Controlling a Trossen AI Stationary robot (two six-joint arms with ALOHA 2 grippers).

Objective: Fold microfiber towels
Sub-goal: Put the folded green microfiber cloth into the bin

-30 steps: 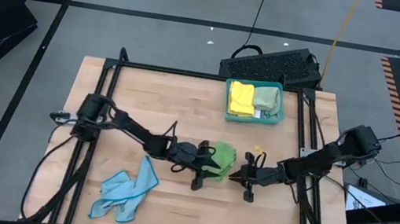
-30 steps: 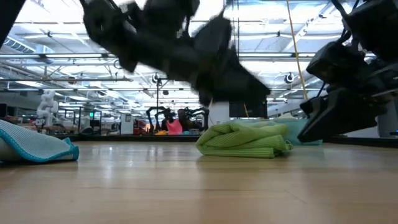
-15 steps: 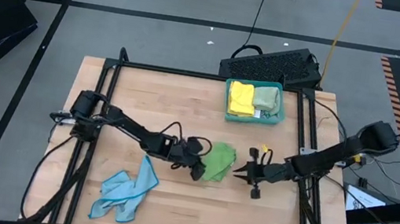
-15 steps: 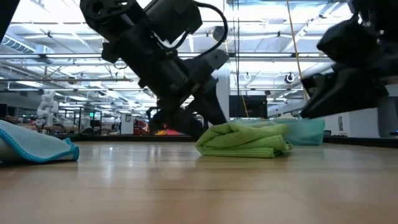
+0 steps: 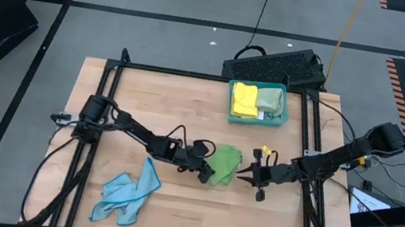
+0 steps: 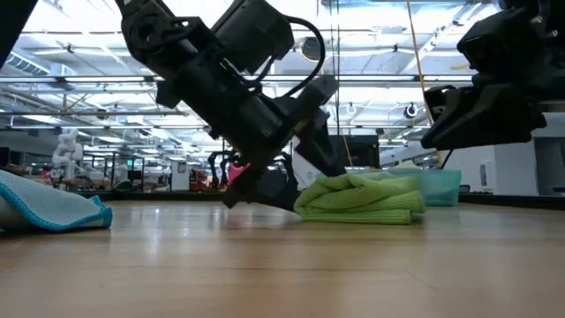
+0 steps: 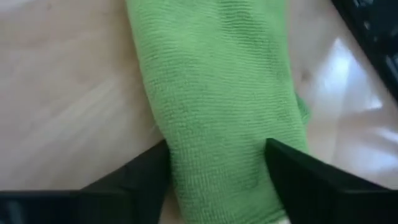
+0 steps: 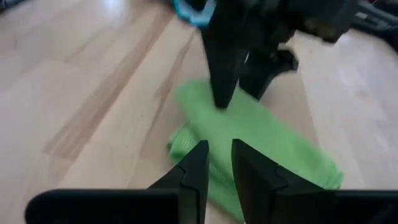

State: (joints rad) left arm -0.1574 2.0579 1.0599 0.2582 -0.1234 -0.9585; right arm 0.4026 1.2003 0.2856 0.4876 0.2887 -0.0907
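Left claw (image 7: 217, 163) has spread open around the green towel (image 5: 224, 165); right claw (image 8: 217, 163) stays nearly closed.

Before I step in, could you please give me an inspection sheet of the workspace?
Surface: wooden table, bare around the work.
Job's things: folded bright green towel mid-table; crumpled light blue towel at the front left; yellow towel and pale green towel in the teal tray.
Clutter: nothing seen.
Grippers: left gripper open astride the green towel; right gripper beside it, fingers nearly together, empty.
Cables: black and yellow ones on the floor behind.
Surroundings: black case behind the tray.
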